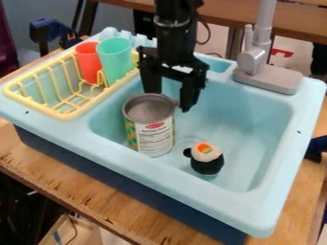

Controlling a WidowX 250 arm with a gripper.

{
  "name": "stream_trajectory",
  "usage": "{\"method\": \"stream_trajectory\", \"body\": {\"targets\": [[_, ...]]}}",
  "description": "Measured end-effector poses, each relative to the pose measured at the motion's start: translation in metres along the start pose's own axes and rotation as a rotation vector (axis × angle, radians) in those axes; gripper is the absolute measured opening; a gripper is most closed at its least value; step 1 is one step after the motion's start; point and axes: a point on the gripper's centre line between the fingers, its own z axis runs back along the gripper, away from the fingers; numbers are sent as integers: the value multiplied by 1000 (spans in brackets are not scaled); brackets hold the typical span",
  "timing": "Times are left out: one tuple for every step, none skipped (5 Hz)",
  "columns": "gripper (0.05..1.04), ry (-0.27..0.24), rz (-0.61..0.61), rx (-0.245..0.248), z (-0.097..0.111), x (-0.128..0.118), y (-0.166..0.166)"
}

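Gripper [171, 91] hangs over the sink basin [256, 119] in the camera view, fingers apart, with a visible gap between them. We see nothing clamped. Nearest thing is the tin can [154, 136], upright in the basin just below the gripper, toward the camera. The finger nearer the dish rack [67, 115] comes down at the can's back rim; the finger nearer the faucet [256, 57] drops beside it. Contact looks possible, but from this angle we can't confirm it.

Sushi toy [207, 158] sits on the basin floor, below the gripper and off to the faucet side, near the can but apart from it. Rack is on the other side of the gripper, holding a red cup [89, 62] and a green cup [115, 60].

Risks as we judge them: going straight down from here could land a fingertip on the can's rim and tip it, since the gripper looks set back from the can's middle. The can also looks wide for that finger gap, so a small offset could shove it instead of straddling it. If pushed toward the faucet side, it could knock the toy. A low sweep toward the rack could catch the basin wall or the green cup.
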Motion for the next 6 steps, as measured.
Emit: {"method": "stream_trajectory", "body": {"targets": [[1001,8,9,-22,1,-11,-4],[1001,59,21,-50,-8,-24,-9],[1001,108,36,-61,-14,-35,-10],[1001,122,60,-60,-14,-37,-10],[1001,102,59,-52,-4,-30,-8],[1001,12,60,2,31,-13,0]]}}
